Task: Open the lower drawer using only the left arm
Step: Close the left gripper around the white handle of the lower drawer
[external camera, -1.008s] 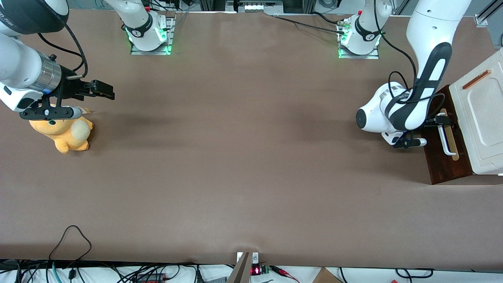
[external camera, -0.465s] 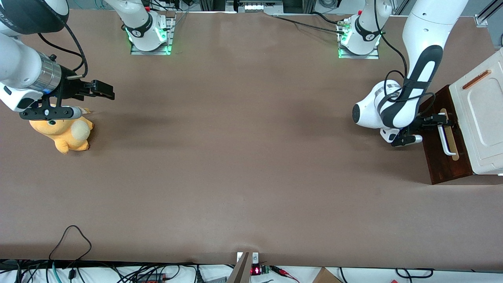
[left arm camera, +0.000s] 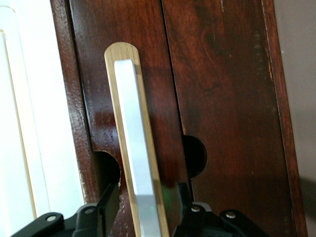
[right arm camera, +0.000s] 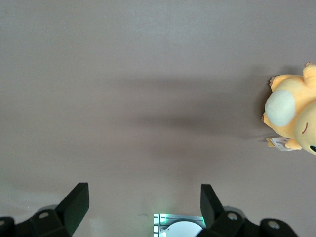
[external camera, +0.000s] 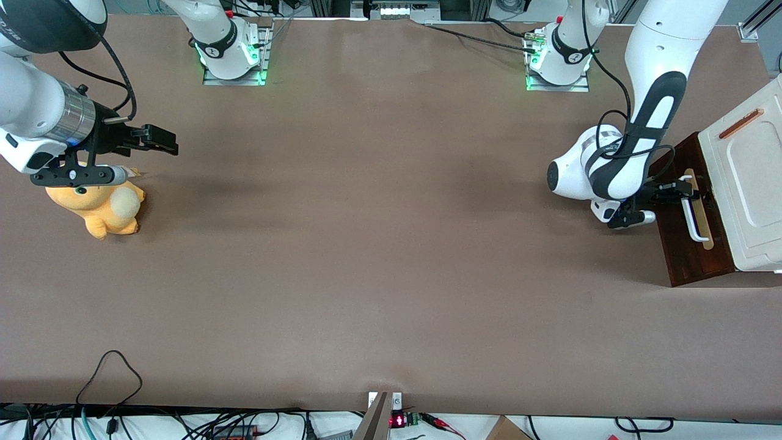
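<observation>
**Fingers straddle the handle without clamping it: a slip is the main risk**

Front view: the lower drawer [external camera: 693, 214] sits at the working arm's end of the tabletop [external camera: 366, 244], about midway along that edge, under the white cabinet top [external camera: 748, 177]. The left arm [external camera: 617, 165] reaches down in front of it, and its gripper [external camera: 684, 190] meets the white bar handle [external camera: 693, 211] near the handle's end farther from the camera. The drawer front looks flush or nearly so, so the pull seems barely begun.

Left wrist view: the fingers [left arm camera: 106, 205] are spread, one on each side of the handle [left arm camera: 136, 163] and its pale wood strip [left arm camera: 121, 54], with gaps visible, so nothing is gripped yet. A pull begun before they close could let them slide off the smooth bar. Because the hold is near one end, an off-centre pull might skew the drawer and jam it, or drag the whole cabinet across the tabletop.

Right wrist view: only a plush toy [right arm camera: 291, 123] on bare tabletop; no hazard to the drawer.
</observation>
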`<state>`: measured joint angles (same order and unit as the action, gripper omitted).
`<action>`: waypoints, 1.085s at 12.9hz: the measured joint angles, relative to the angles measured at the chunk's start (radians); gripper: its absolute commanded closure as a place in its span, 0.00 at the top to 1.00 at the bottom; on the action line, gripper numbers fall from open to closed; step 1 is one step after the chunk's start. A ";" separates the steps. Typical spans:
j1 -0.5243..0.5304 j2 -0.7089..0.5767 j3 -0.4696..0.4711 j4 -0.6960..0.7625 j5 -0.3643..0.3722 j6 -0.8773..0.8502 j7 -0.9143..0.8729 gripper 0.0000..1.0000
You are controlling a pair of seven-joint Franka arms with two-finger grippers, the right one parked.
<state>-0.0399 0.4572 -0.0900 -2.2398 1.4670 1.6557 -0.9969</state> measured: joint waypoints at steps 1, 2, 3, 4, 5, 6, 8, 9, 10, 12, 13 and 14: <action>0.000 0.001 0.000 0.000 0.003 0.000 0.000 0.43; 0.000 0.001 0.000 0.000 0.003 0.000 0.000 0.40; 0.000 0.001 0.000 0.000 0.004 0.000 0.000 0.40; 0.000 0.001 0.000 0.000 0.004 0.000 0.000 0.40; 0.000 0.001 0.000 0.000 0.004 0.000 0.000 0.41; 0.000 0.001 0.000 0.000 0.004 0.000 0.000 0.42; 0.000 0.002 0.000 0.000 0.004 0.000 0.000 0.43; 0.000 0.002 0.000 0.000 0.004 0.000 0.000 0.43; 0.000 0.003 0.000 0.000 0.004 0.000 0.000 0.43; 0.001 0.005 0.002 0.000 0.004 0.002 0.000 0.42; 0.001 0.005 0.005 0.000 0.007 0.003 0.000 0.42; 0.002 0.006 0.008 0.000 0.010 0.005 0.000 0.41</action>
<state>-0.0382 0.4634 -0.0825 -2.2398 1.4769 1.6605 -0.9972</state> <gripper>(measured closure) 0.573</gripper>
